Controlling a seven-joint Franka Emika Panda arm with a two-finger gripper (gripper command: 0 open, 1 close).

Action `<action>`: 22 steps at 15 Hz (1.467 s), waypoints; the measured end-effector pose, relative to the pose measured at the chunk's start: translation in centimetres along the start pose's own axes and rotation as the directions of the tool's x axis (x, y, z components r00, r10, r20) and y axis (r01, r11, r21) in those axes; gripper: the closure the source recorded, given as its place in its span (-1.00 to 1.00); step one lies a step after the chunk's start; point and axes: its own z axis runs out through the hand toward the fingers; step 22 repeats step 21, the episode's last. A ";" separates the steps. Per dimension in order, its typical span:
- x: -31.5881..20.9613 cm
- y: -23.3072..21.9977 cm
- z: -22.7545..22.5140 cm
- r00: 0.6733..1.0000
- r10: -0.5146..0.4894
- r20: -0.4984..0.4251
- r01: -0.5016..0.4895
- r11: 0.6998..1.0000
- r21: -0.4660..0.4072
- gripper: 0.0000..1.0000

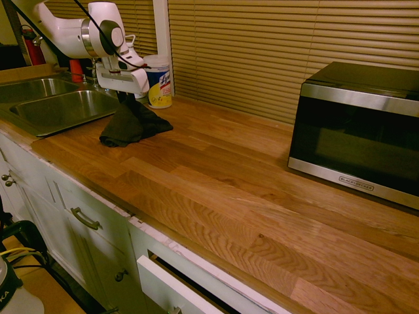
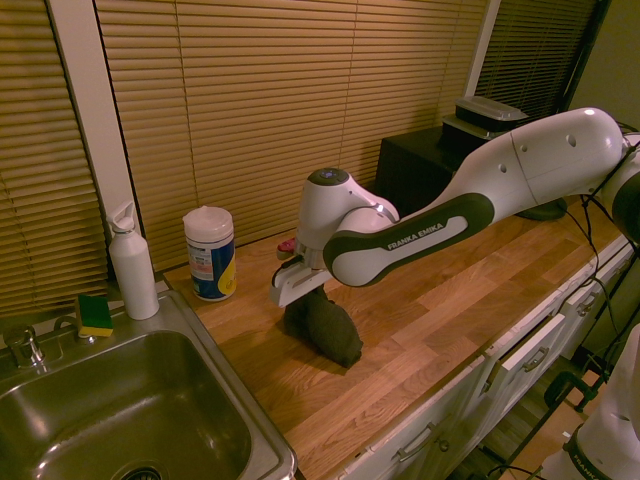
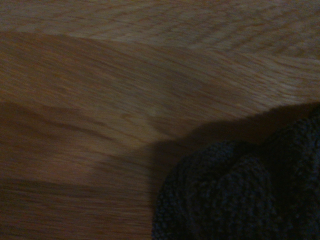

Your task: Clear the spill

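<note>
The white arm [image 2: 520,170] is stretched out level, with the wrist bent so that the gripper [image 1: 124,98] is pointed straight down; its fingers are closed on a dark cloth [image 1: 134,124]

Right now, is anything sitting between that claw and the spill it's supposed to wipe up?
I can't see a spill anywhere on the wooden counter. The gripper is shut on a dark cloth, whose lower end drapes on the counter beside the sink. Any spill under the cloth would be hidden. A tub of wipes is near.
</note>
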 end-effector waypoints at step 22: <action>-3.2 -2.4 -7.2 0.996 0.054 -0.077 -0.052 0.998 0.030 -1.00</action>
